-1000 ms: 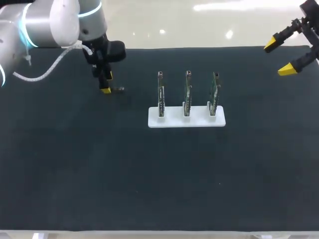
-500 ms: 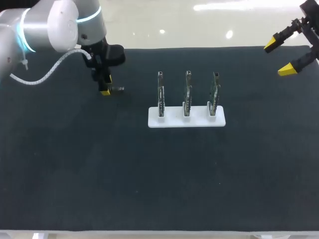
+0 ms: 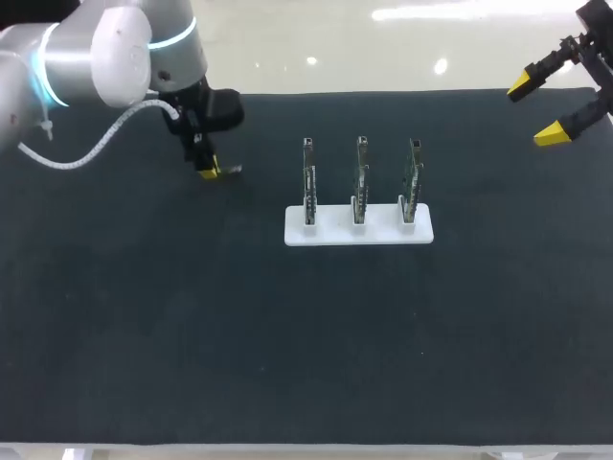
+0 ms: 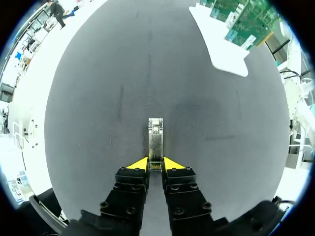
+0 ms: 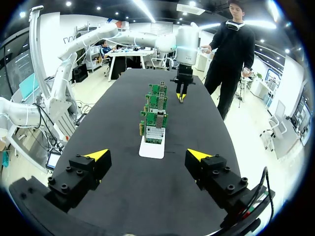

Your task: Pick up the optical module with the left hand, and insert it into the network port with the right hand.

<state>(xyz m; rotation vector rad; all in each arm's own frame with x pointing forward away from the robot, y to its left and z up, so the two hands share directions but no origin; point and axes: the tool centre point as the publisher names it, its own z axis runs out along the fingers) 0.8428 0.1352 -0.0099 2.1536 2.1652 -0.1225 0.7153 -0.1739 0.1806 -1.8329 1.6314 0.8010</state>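
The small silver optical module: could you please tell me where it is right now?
In the head view, the small silver optical module is at the black table's far left, held between the left jaws, left of the white rack of green boards.

The optical module [image 4: 155, 137], a slim silver metal bar, sticks straight out ahead of the left gripper [image 4: 155, 165], pinched at its rear end between the yellow-tipped jaws, low over the worktop's [image 3: 192, 316] far left. Well apart to its right, three green circuit boards [image 3: 360, 180] stand upright in a white stand [image 3: 359, 231].
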